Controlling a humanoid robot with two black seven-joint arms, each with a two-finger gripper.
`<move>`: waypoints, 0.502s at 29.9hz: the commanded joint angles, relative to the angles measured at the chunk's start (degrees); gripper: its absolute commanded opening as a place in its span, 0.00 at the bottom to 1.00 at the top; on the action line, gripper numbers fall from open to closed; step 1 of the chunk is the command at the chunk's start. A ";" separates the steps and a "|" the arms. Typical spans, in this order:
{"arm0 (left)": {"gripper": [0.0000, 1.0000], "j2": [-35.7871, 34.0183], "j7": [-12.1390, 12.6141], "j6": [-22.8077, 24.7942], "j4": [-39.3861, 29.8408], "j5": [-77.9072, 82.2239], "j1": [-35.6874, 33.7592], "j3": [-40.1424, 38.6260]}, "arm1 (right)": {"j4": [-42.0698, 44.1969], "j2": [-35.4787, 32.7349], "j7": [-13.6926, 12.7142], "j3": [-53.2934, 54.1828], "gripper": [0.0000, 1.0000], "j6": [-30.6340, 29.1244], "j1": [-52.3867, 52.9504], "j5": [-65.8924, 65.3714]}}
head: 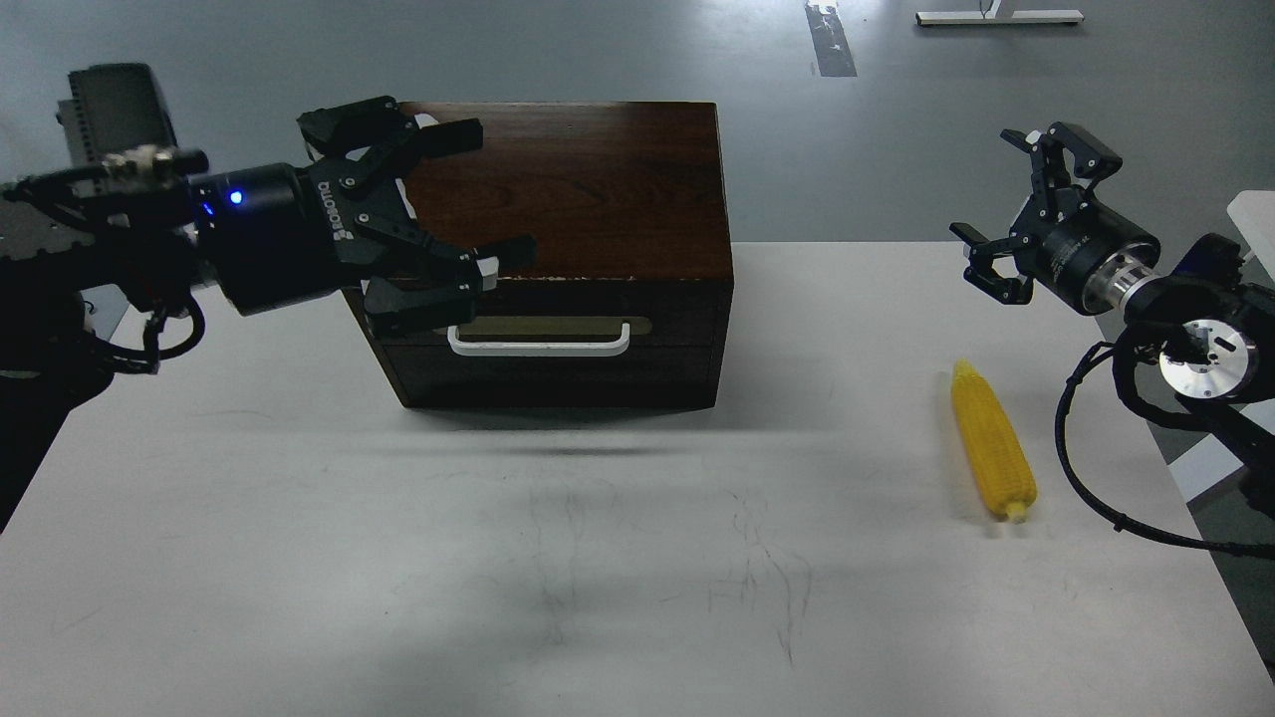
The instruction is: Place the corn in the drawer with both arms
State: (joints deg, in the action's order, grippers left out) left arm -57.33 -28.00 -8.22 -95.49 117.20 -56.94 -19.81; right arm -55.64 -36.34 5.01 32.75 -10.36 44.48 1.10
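Observation:
A yellow corn cob (pixel 991 442) lies on the white table at the right, tip pointing away. The dark brown wooden box stands at the table's back; its drawer (pixel 558 329) is shut, with a white bar handle (pixel 539 344). My left gripper (pixel 476 194) is open and empty, held in front of the box's upper left corner, above the left end of the handle. My right gripper (pixel 1011 214) is open and empty, in the air above and to the right of the corn.
The white table (pixel 598 558) has scuff marks in the middle. Its right edge runs close to the corn. My right arm's cable (pixel 1071 468) loops just right of the corn. Grey floor lies behind the box.

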 commanded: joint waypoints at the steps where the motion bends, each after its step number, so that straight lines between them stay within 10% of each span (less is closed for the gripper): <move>1: 0.96 2.83 0.00 0.05 -0.05 7.80 -2.91 4.50 | 0.00 -0.40 0.00 -0.06 1.00 0.25 -0.01 -0.04; 6: 0.96 6.61 0.00 1.97 1.00 7.80 -4.67 7.50 | 0.00 -0.84 0.00 -0.15 1.00 0.34 -0.27 -0.04; 15: 0.96 8.46 0.00 21.22 3.63 7.80 -5.99 8.91 | 0.61 -0.05 0.00 -0.15 1.00 0.69 -0.45 -0.04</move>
State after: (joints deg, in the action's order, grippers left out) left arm -49.76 -28.00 6.83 -93.35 125.01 -62.35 -10.85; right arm -55.44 -36.92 4.99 32.60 -9.70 44.04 1.05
